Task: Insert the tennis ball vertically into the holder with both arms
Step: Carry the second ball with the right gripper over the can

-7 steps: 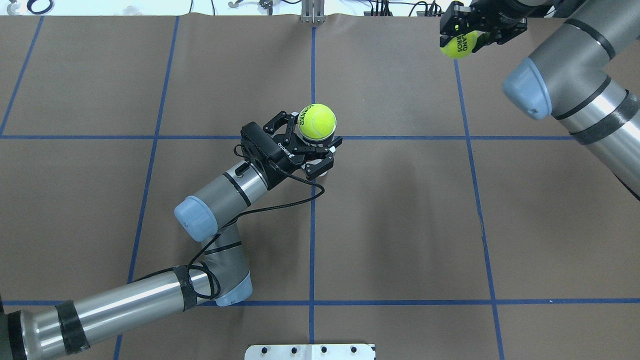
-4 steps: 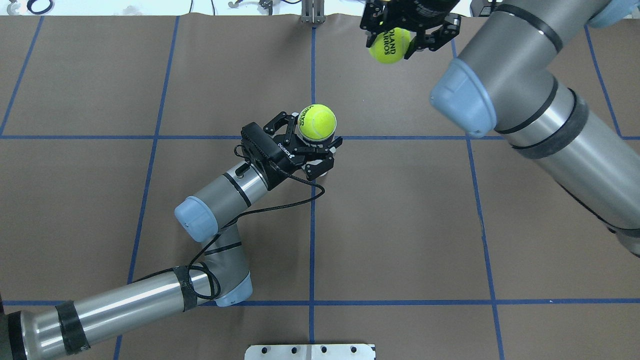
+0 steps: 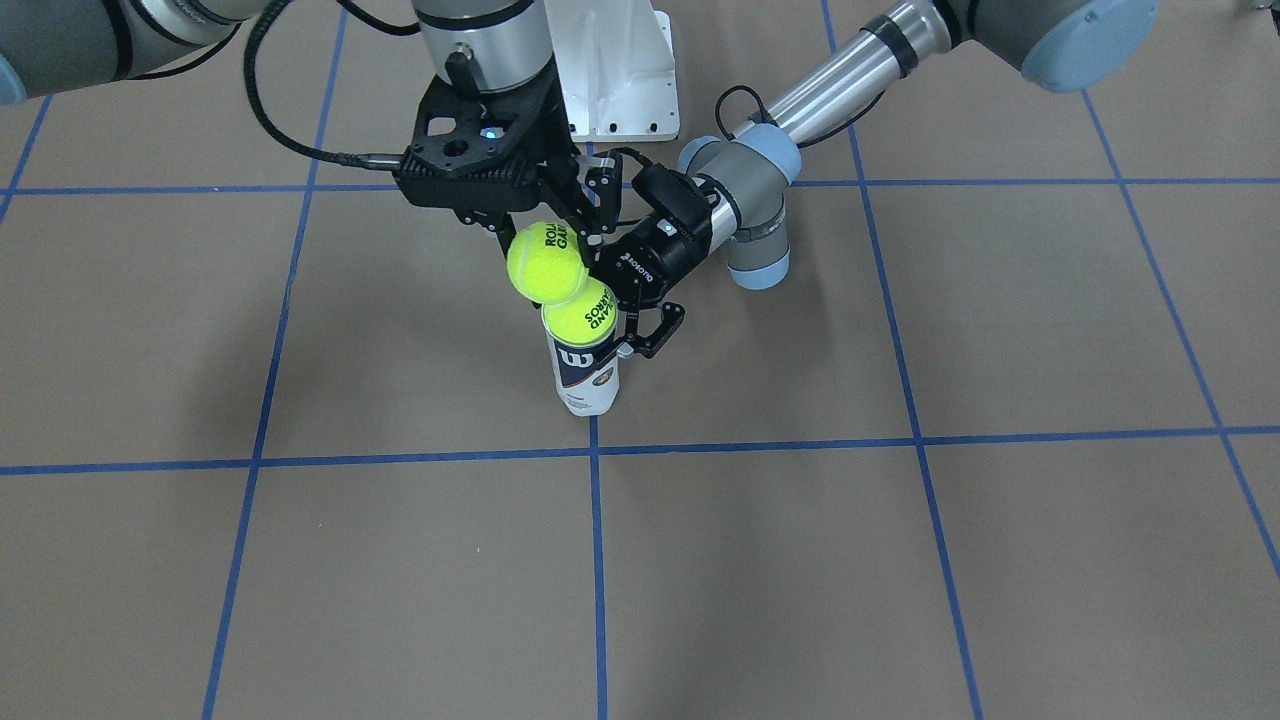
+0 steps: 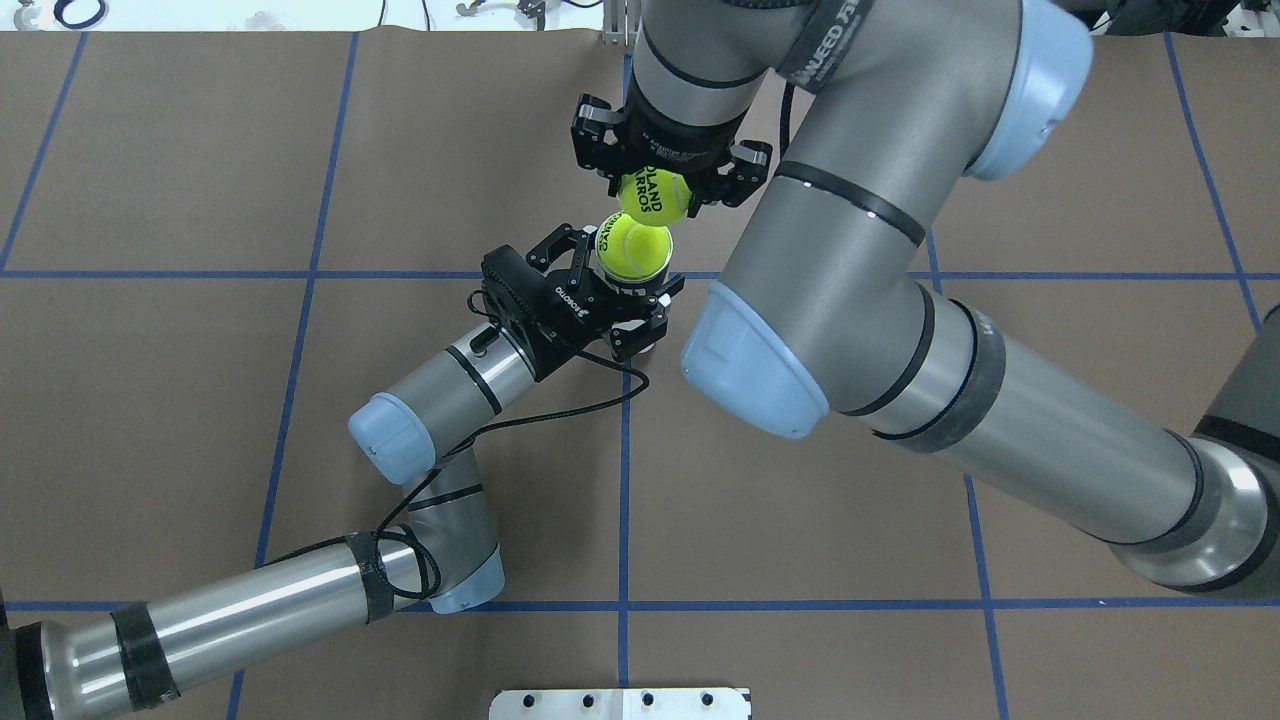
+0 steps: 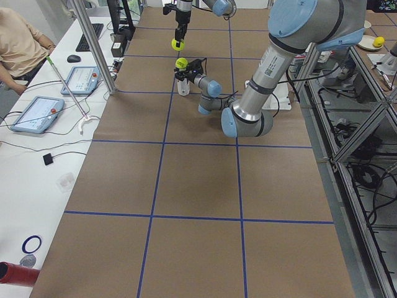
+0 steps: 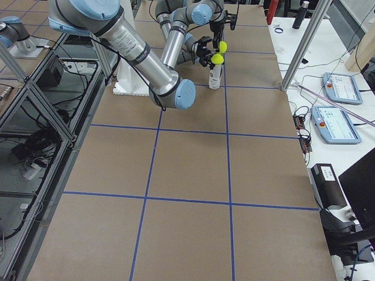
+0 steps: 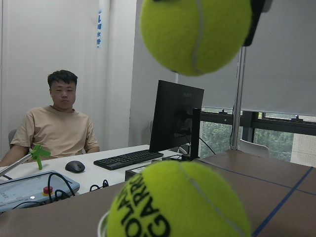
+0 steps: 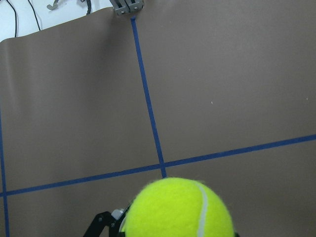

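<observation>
The holder point(image 3: 586, 375), a clear can with a navy and white label, stands upright near the table's middle. One tennis ball point(image 3: 581, 311) sits in its open top, also seen from overhead point(image 4: 634, 250). My left gripper point(image 4: 628, 296) is open around the holder just under that ball. My right gripper point(image 4: 655, 182) points down and is shut on a second tennis ball point(image 4: 652, 198). It holds that ball point(image 3: 545, 262) a little above the first, slightly off-centre and apart from it. Both balls show in the left wrist view, the held one point(image 7: 196, 29) above the seated one point(image 7: 177, 205).
The white pedestal base point(image 3: 620, 70) stands behind the holder on the robot's side. The right arm's elbow point(image 4: 760, 360) hangs over the table's middle. An operator point(image 5: 18, 40) sits at a side desk with tablets point(image 5: 37, 113). Blue tape lines grid the brown tabletop.
My right arm has swung in from the far right corner with its ball and now hangs over the holder. The left arm, the holder and the seated ball have not moved.
</observation>
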